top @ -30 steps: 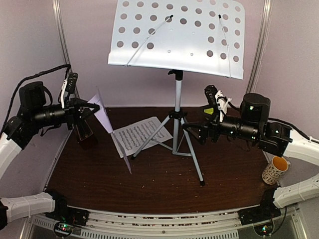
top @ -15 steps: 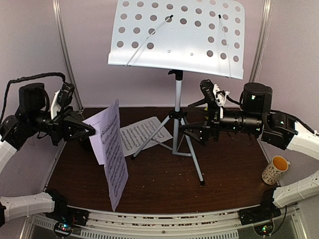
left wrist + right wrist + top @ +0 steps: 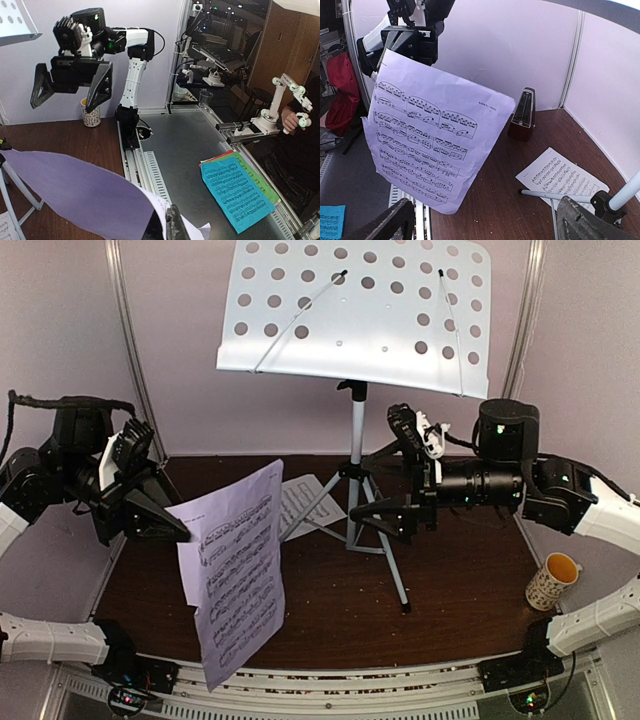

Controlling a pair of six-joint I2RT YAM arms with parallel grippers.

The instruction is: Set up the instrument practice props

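Note:
The white perforated music stand [image 3: 350, 310] stands at the back on its tripod [image 3: 356, 490]. My left gripper [image 3: 180, 532] is shut on the edge of the lavender music sheet [image 3: 235, 575], which hangs upright above the table's front left. In the left wrist view the lavender music sheet [image 3: 65, 195] is pinched at my left gripper [image 3: 167, 221]. The white music sheet [image 3: 308, 502] lies flat by the tripod legs. The dark-red metronome [image 3: 522, 115] stands near the back wall. My right gripper [image 3: 400, 520] is open beside the tripod, holding nothing; its fingers [image 3: 580, 222] show wide apart.
A patterned cup [image 3: 553, 580] stands at the table's right edge. The tripod leg [image 3: 540, 194] lies over the white sheet [image 3: 565, 177]. Off the table to the side lie cyan, green and red sheets [image 3: 240, 192].
My left gripper has swung the lavender sheet forward, so its printed face now shows. My right gripper has shifted a little left toward the tripod.

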